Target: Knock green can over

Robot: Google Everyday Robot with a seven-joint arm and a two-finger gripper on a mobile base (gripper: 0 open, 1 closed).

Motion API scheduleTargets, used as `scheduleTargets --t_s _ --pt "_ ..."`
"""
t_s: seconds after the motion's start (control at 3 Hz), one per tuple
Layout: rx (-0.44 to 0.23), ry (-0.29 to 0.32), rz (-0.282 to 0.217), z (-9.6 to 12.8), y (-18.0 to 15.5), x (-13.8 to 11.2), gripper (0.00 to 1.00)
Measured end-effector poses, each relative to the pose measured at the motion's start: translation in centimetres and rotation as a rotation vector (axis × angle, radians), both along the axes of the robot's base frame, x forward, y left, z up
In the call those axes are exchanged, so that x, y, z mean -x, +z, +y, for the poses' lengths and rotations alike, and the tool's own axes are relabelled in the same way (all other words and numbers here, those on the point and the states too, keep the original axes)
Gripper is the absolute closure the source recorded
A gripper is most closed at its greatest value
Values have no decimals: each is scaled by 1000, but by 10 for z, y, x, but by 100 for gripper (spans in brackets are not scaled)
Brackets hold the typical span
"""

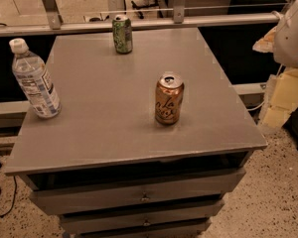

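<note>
The green can [122, 34] stands upright near the far edge of the grey table top [104, 113], a little left of its middle. Its label is mottled green and white and its top is silver. My gripper is in view. A white rounded part of my arm [293, 33] shows at the upper right edge, off the table and well to the right of the green can.
An orange-gold can [169, 99] with white script stands upright right of the table's middle. A clear water bottle [34, 79] with a white cap stands at the left edge. Drawers [139, 195] sit under the top. A metal rail [139, 24] runs behind the table.
</note>
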State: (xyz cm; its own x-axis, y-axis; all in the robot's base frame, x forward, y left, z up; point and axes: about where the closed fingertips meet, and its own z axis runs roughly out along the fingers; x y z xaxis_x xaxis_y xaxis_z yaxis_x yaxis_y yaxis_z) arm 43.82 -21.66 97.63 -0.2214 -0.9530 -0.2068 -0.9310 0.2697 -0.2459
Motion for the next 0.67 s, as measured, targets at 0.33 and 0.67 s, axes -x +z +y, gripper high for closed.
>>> scheduleTargets --t_s 0.33,0.67 --pt "0 0 0 0 0 0 0" --pt "-24 11 -45 -8 -5 -31 0"
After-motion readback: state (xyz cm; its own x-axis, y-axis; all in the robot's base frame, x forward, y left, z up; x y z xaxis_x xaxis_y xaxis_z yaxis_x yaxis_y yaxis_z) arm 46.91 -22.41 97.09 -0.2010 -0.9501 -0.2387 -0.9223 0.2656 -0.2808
